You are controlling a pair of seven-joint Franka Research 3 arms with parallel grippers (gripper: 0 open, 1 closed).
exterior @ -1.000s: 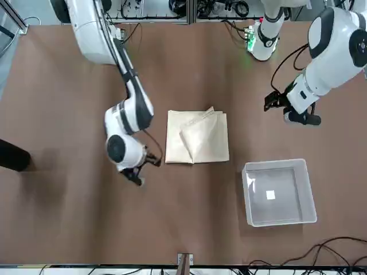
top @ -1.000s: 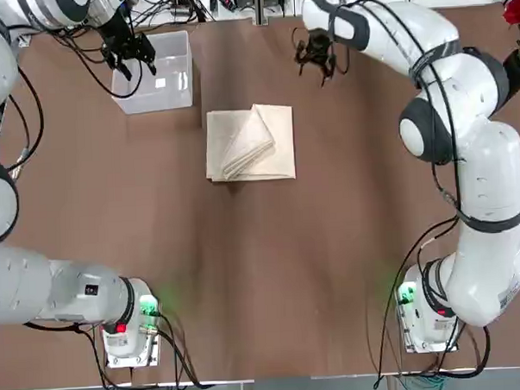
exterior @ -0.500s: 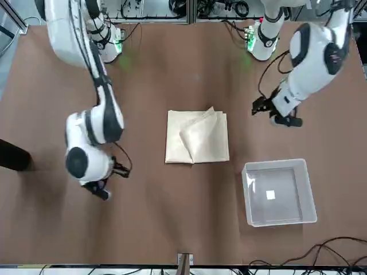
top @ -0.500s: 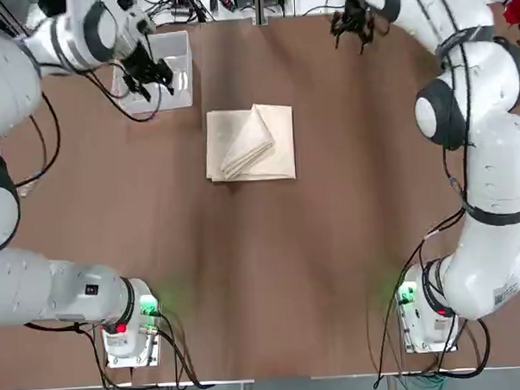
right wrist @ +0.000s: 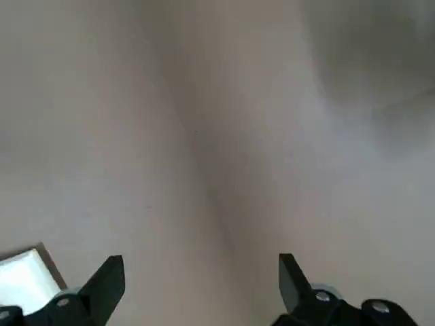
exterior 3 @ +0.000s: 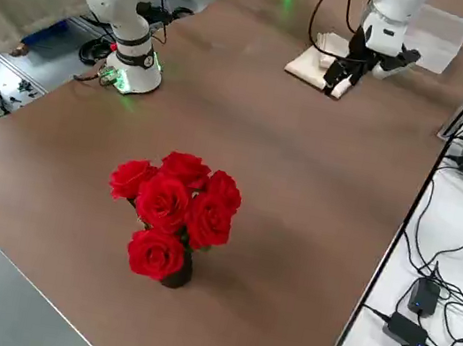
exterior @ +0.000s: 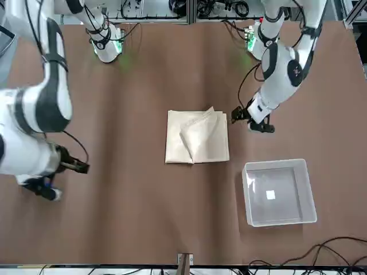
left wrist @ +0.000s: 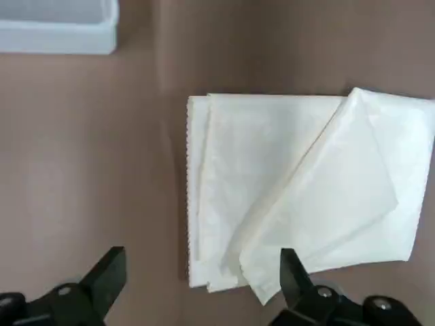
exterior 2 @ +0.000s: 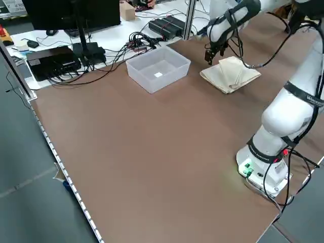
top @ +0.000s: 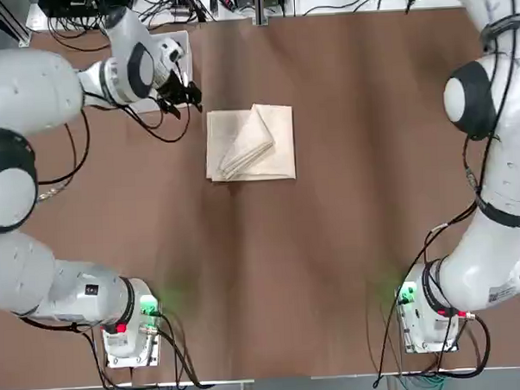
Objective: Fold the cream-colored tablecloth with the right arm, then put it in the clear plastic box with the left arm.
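Note:
The cream-colored tablecloth (top: 249,144) lies folded in layers at mid-table, also clear in the front view (exterior: 196,137). My left gripper (top: 182,90) hovers open just beside the cloth's far left corner (exterior: 250,120). In the left wrist view the left gripper (left wrist: 200,285) is spread over the cloth's edge (left wrist: 299,190), holding nothing. The clear plastic box (exterior: 280,192) stands beyond the cloth on the left, with only a small label inside. My right gripper (exterior: 57,179) is open and far off, near the table's far right edge, over bare table in its wrist view (right wrist: 200,285).
A vase of red roses (exterior 3: 170,216) stands on the table's right side. Cables and power units (exterior 2: 55,58) lie past the far edge. Both arm bases (top: 128,326) sit at the near edge.
The left gripper has moved from over the box to the cloth's far left corner. The right gripper has swung away from the cloth toward the table's far right edge. Both stayed open.

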